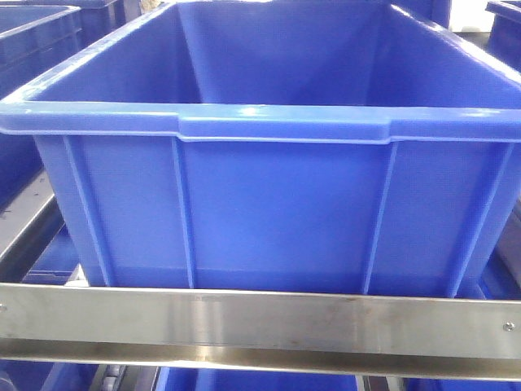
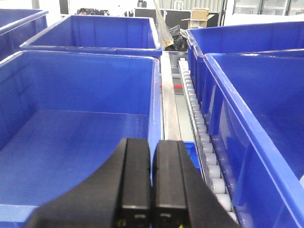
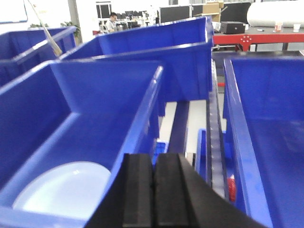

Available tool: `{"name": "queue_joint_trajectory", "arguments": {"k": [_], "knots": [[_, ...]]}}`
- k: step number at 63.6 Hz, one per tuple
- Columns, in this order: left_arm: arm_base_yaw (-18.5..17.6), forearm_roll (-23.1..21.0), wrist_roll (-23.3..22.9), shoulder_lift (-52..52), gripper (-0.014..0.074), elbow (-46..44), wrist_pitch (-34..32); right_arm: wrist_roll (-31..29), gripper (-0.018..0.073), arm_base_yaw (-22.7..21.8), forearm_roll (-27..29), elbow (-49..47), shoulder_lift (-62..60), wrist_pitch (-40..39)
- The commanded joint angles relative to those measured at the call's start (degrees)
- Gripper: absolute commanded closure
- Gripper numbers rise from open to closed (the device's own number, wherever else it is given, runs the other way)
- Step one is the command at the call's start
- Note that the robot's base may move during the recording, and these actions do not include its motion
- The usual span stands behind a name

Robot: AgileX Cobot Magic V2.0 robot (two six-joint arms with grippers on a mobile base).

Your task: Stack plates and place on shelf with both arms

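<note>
While both black pincers sit with their jaws pressed together and nothing between them, a pale bluish-white round plate (image 3: 64,192) lies flat on the floor of a large blue plastic crate (image 3: 95,123), seen from the right wrist camera at the lower left of the frame; whether it is one plate or two stacked cannot be told, since the crate's near rim cuts off its lower edge. The right pincer (image 3: 153,197) hangs above that crate's right-hand wall, its two ribbed black fingers (image 3: 137,190) touching along their length. To its right a strip of white rollers (image 3: 216,156) runs between this crate and a neighbouring blue crate (image 3: 266,133), with a red surface (image 3: 256,38) and a seated person (image 3: 112,21) far in the background. From the left wrist camera, the left pincer (image 2: 152,190) is likewise closed tight, poised over the right wall of another deep blue crate (image 2: 76,118) whose visible floor shows only blue plastic; a steel rail (image 2: 170,114) and a line of white rollers (image 2: 199,123) separate it from the next crate (image 2: 256,109). The front-facing camera looks straight at a big blue ribbed crate (image 1: 269,204) resting on the brushed-steel shelf (image 1: 260,322), whose flat front rail crosses the bottom of the view just below the crate's base.
</note>
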Motion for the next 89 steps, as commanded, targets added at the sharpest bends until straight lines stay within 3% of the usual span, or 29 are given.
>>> {"name": "queue_joint_trajectory", "arguments": {"k": [1,12,30,39,89], "knots": [[-0.3,-0.5,-0.3,0.3,0.0516,-2.0,-4.9,-0.8,0.0503,-0.2,-1.2,1.4,-0.9,-6.4],[-0.3,-0.5,-0.3,0.3,0.0516,-2.0,-4.9,-0.8,0.0503,-0.3,-3.0,8.2,-4.6,-6.7],[-0.3,-0.5,-0.3,0.3,0.0516,-2.0,-4.9,-0.7,0.0503,-5.9,-2.4,17.8,-8.9,-8.5],[-0.3,-0.5,-0.3,0.3,0.0516,-1.9,-4.7,0.7,0.0503,-5.4,-2.2,21.5,-8.9,-15.5],[-0.3,-0.5,-0.3,0.3,0.0516,-1.9,-4.4,1.6,0.0503,-3.9,-2.7,21.3,-8.9,-14.9]]}}
